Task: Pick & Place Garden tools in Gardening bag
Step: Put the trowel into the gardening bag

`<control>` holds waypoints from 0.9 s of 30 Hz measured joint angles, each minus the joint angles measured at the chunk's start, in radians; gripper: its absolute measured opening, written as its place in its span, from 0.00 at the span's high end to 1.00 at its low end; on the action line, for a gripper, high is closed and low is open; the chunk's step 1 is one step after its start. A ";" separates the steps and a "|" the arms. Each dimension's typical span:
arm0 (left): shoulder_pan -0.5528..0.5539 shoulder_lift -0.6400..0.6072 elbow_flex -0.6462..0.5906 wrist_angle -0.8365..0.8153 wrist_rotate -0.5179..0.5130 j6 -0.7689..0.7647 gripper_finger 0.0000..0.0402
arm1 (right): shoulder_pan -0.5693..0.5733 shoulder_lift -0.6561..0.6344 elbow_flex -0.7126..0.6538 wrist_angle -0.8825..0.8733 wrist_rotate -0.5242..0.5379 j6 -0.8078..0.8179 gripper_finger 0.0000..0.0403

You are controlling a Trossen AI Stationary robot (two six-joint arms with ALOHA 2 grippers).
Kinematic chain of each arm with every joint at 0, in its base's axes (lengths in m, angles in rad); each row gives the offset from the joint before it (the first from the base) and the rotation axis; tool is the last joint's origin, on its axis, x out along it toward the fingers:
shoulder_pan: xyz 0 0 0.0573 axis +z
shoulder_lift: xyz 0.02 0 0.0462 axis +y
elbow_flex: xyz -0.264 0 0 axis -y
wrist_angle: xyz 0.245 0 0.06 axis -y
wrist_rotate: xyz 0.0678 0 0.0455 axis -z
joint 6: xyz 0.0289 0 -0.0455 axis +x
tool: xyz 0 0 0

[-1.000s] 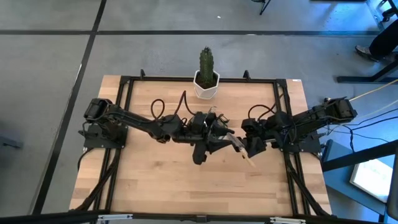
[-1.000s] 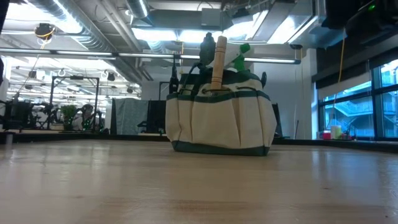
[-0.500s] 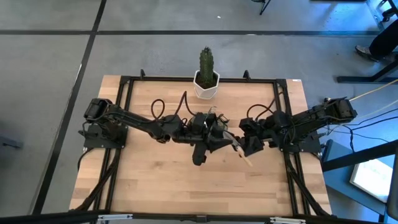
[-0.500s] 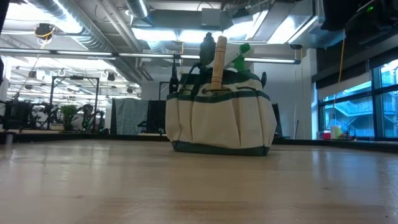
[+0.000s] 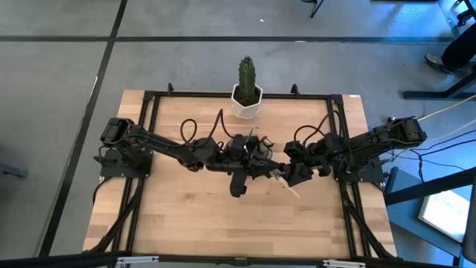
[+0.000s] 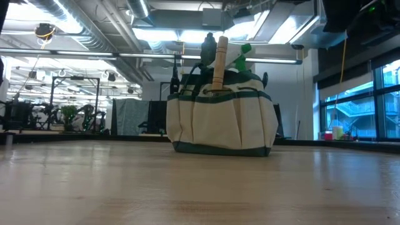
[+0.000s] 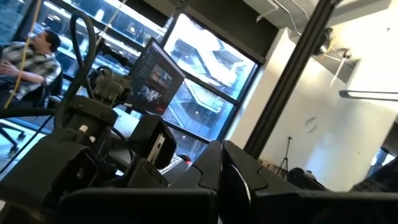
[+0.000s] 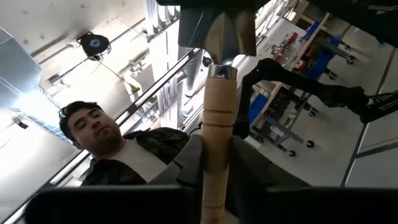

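Bag sits near the table's middle; the low view shows its tan pockets, green trim, and a wooden handle and green sprayer sticking up from it. From above, both arms meet over the bag and hide most of it. The left gripper hangs over the bag with its fingers pressed together, pinching the thin metal end of a tool. The right gripper is just beside it, clamped on the same tool by its wooden handle, with the metal end seen in the wrist view. The handle's pale end pokes out below that gripper. A cactus in a white pot stands at the table's far edge. A person shows in the right wrist view.
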 joint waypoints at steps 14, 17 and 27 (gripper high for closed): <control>-0.002 -0.001 0.000 -0.039 -0.053 -0.036 1.00 | -0.004 -0.001 0.000 0.018 0.038 -0.024 0.92; -0.001 -0.008 0.000 -0.132 -0.058 -0.065 1.00 | -0.019 -0.001 0.000 0.004 0.013 -0.027 0.92; -0.051 -0.051 0.204 -0.781 -0.318 -0.098 1.00 | -0.075 -0.054 0.000 -0.276 -0.143 -0.115 0.91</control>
